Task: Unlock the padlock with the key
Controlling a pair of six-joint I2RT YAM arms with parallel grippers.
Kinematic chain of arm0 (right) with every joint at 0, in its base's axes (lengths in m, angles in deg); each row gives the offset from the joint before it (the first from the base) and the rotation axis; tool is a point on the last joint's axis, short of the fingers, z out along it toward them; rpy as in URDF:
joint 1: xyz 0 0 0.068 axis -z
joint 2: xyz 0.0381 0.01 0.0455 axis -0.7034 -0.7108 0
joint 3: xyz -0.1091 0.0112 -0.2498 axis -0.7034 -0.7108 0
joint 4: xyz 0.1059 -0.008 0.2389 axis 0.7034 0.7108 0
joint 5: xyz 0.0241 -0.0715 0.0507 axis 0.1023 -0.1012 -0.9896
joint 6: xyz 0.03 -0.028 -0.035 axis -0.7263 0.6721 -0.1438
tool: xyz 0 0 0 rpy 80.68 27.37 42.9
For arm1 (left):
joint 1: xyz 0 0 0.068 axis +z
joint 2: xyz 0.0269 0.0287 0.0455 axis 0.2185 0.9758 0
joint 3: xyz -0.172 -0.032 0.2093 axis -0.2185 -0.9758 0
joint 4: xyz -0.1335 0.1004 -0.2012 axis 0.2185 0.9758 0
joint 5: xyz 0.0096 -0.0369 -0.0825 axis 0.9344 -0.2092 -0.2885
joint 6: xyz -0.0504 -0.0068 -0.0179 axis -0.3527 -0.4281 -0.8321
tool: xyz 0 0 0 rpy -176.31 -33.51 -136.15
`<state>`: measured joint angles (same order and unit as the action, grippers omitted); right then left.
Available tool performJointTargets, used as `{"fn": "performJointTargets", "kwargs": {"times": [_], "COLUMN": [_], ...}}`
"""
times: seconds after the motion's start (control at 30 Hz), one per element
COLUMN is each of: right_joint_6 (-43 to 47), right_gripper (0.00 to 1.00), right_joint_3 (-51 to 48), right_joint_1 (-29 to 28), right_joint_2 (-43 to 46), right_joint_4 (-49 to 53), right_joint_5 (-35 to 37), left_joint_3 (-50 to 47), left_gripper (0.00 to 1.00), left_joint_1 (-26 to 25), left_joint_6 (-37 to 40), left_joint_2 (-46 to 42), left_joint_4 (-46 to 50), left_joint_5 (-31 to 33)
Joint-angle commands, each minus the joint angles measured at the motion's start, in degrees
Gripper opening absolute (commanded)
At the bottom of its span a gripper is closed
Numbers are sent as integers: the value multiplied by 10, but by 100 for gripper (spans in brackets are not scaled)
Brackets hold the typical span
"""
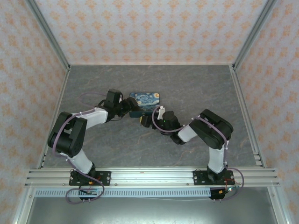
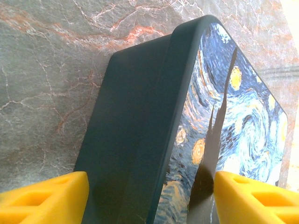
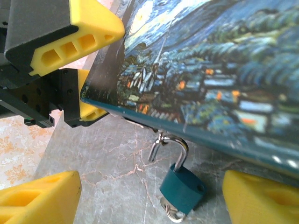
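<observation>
The small teal padlock [image 3: 183, 189] hangs under the edge of the starry-night tin [image 3: 210, 70]. Its silver shackle [image 3: 180, 144] has one leg free of the body and hooks through a small metal loop on the tin. A silver key [image 3: 170, 212] sticks out of the lock's bottom. My right gripper [image 3: 152, 197] is open, with the padlock between its yellow fingers [image 3: 261, 200] and touching neither. My left gripper [image 2: 152, 196] is closing on the tin [image 2: 140, 116], one finger by the dark side and one by the printed face. From above, both grippers [image 1: 128, 108] [image 1: 148, 119] meet at the tin [image 1: 145, 99].
The tin is tilted above the grey marbled table [image 1: 187, 88]. The left gripper's fingers [image 3: 79, 32] sit close to the padlock's left. Aluminium frame rails [image 1: 243, 107] and patterned walls bound the table.
</observation>
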<state>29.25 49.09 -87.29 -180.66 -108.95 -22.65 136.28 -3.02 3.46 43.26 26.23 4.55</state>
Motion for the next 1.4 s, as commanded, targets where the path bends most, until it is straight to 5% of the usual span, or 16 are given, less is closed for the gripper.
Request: {"fn": "performJointTargets", "kwargs": {"times": [0.0, 0.27, 0.8, 1.37], "right_joint_6": [1, -23, -38, -48], "right_gripper": [78, 72, 36, 11], "right_joint_3": [15, 35, 16, 32], "right_joint_1": [3, 7, 28, 28], "right_joint_2": [-23, -57, -66, -82], "right_joint_4": [-23, -59, -95, -74], "right_joint_5": [-17, -48, -63, -66], "left_joint_3": [-30, -40, -36, -39], "left_gripper": [69, 69, 68, 68], "left_joint_1": [0, -2, -3, -4], "left_joint_6": [-2, -4, -5, -4], "left_joint_2": [9, 7, 11, 7], "left_joint_4": [59, 56, 58, 59], "left_joint_5": [11, 12, 15, 15]}}
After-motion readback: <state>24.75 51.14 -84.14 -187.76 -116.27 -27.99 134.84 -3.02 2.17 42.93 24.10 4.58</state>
